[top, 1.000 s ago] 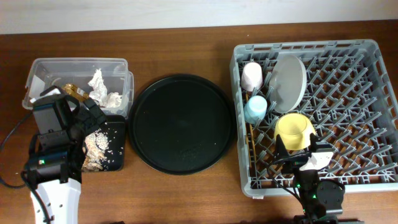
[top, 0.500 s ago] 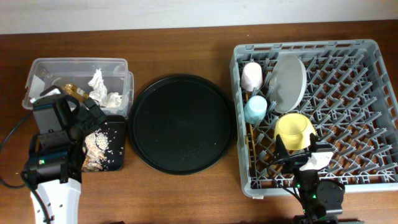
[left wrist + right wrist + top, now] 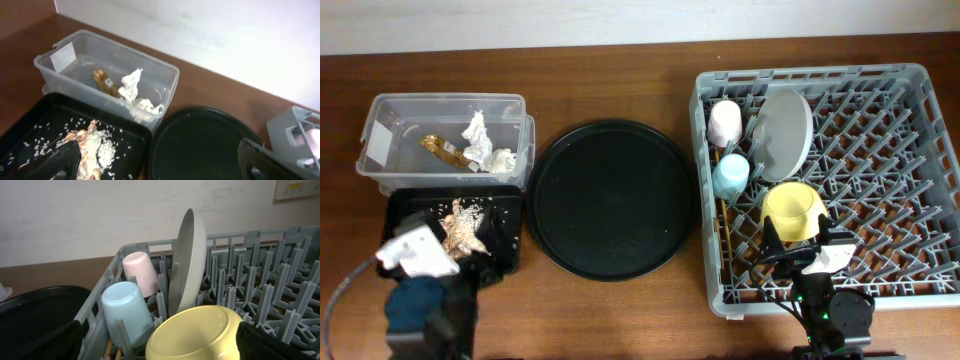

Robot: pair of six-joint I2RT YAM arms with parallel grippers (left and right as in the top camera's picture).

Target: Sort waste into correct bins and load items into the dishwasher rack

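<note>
The plate (image 3: pixel 189 260) stands up in the rack (image 3: pixel 810 73) to wash well. Your left claw (image 3: pixel 160 165) and right claw (image 3: pixel 157 347) are spread, empty.

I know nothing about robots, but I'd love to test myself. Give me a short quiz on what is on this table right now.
1. True or false: the pink cup sits in the dishwasher rack.
2. In a word or two: what lies in the shallow black tray?
3. The crumpled white paper is in:
A) the clear tub
B) the shallow black tray
C) the dishwasher rack

Key
1. True.
2. Beige food scraps.
3. A.
</note>
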